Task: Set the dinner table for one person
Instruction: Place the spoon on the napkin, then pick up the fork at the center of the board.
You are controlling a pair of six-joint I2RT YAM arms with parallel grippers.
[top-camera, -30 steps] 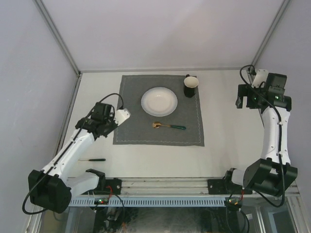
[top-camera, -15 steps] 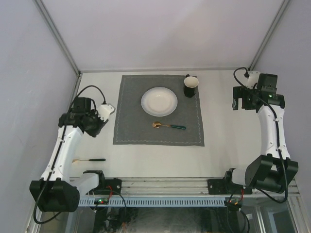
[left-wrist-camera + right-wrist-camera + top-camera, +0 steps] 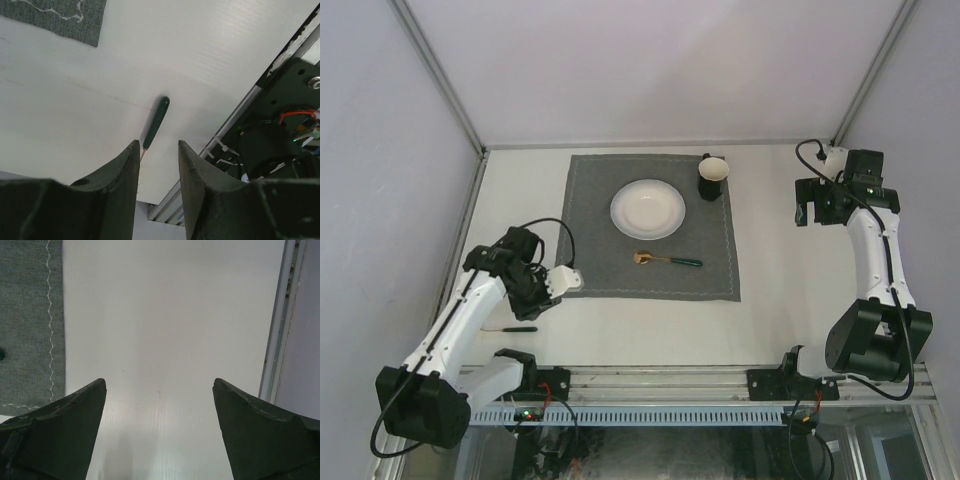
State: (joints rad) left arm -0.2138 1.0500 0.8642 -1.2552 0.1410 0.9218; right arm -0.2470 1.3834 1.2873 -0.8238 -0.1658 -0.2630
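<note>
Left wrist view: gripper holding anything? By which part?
Nothing held. The left gripper has its jaws apart, empty; the green-handled utensil lies on the table beyond them. The right gripper is empty too.

Bright even diffuse light, soft faint shadows, overhead view sharp, wrist views' foreground dark, soft-focused

A pale lilac-grey back wall at 12 o'clock and matching side walls at 9 and 3 enclose the off-white dinner table. Thin aluminium posts rise at 11 and 1. A slotted rail runs along 6. The light is soft and even.
</note>
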